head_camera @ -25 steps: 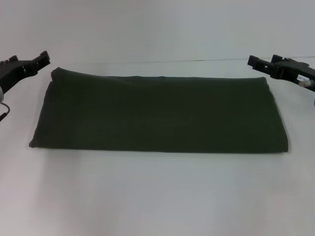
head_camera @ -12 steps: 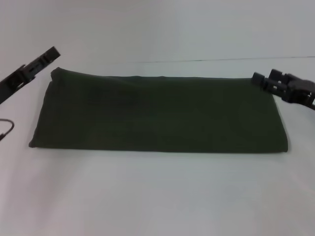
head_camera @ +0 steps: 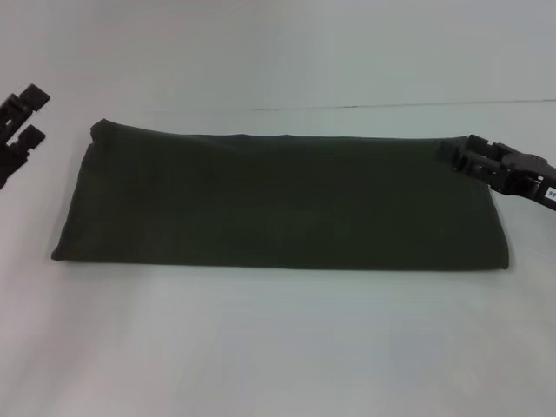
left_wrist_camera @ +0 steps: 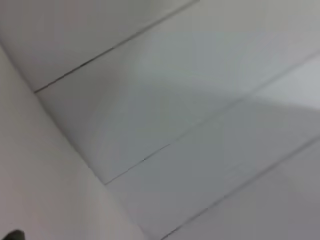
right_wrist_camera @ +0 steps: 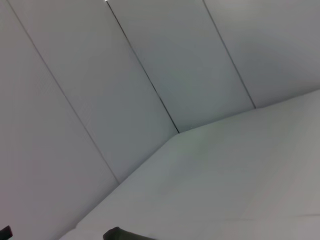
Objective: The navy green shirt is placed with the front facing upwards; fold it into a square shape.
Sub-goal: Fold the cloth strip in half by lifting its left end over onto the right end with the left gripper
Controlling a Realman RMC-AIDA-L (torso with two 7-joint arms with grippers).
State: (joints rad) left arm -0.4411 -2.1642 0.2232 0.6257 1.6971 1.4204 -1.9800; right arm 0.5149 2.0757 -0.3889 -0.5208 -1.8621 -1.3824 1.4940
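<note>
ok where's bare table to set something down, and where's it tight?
Bare: the table strip between the navy green shirt and the near edge, and the strip behind it. Tight: the shirt's ends, with the left gripper and right gripper.

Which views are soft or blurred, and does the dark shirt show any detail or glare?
Head view: soft overall; the navy green shirt reads as a flat dark shape, no glare, faint shadow along its near edge. Left claw and right claw lack crisp edges. Both wrist views: smeared pale panels only.

Navy green shirt [head_camera: 282, 201] lies flat (folded, wide rectangle) mid-table.
</note>
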